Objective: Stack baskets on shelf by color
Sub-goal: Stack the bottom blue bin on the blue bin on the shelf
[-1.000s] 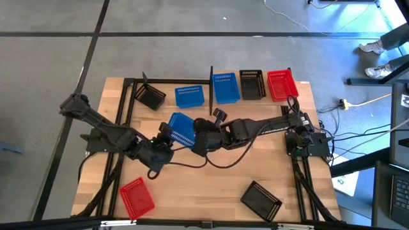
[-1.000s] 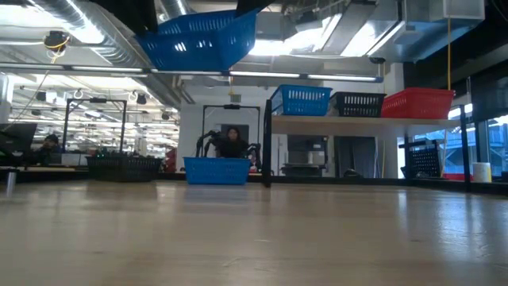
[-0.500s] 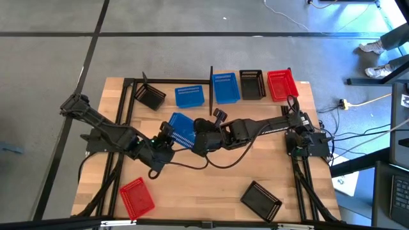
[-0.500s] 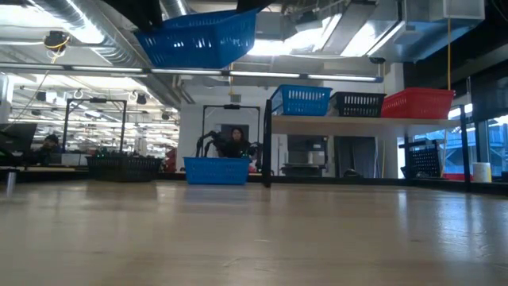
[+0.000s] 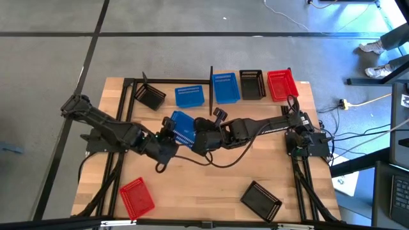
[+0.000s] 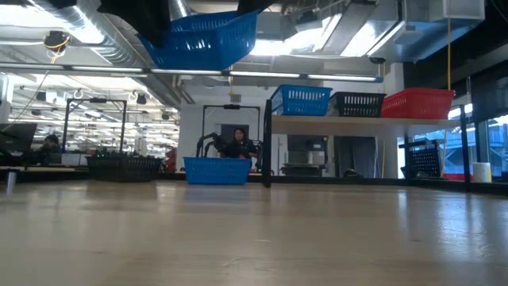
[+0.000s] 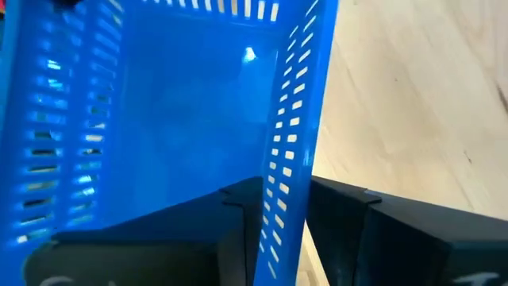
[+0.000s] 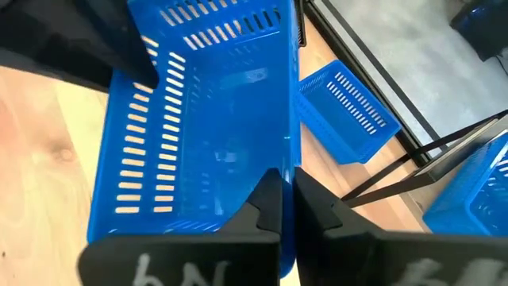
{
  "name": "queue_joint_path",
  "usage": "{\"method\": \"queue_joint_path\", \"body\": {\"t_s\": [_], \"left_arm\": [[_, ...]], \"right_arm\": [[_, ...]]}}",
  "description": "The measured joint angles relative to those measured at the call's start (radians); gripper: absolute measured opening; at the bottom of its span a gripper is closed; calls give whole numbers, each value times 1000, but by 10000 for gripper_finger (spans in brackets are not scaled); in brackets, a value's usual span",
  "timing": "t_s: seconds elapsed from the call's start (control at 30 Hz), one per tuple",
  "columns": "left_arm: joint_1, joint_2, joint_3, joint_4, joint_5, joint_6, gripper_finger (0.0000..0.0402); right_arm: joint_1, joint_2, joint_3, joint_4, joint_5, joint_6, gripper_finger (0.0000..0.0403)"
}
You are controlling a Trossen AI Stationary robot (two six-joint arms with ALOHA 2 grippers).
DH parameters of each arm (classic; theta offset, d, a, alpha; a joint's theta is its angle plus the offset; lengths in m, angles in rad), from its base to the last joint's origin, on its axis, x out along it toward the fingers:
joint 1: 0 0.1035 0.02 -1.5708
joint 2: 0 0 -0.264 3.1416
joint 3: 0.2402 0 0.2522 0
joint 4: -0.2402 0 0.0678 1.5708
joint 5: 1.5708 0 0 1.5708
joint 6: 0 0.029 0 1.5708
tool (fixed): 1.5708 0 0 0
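Right claw [image 8: 286, 208] pinched on raised blue basket [image 5: 182, 128] wall | left claw [image 7: 282, 218] astride opposite wall, seemingly ungripped | tip: clamp left before right lets go, keep level.

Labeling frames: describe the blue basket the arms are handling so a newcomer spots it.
In the high view, look at mid-table where both arms meet. The blue basket hangs there, the right gripper shut on its wall. Unlike the other blue baskets, it is lifted off the wood.

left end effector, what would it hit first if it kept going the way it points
Probably the raised blue perforated plastic basket, whose opposite wall the right end effector pinches. The left end effector straddles the near wall, though depth is unclear.
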Motion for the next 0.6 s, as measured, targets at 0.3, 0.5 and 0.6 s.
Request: {"method": "queue_joint_path", "body": {"t_s": [0.3,0.5,0.6], "left_arm": [[24,0,0,-2,29,3,7],[25,0,0,-2,48,2,2],[25,0,0,0,63,2,2]], "right_arm": [[-1,0,0,-2,2,0,2],[-12,0,0,-1,-35,38,24],[-24,0,0,4,-71,57,49]]}}
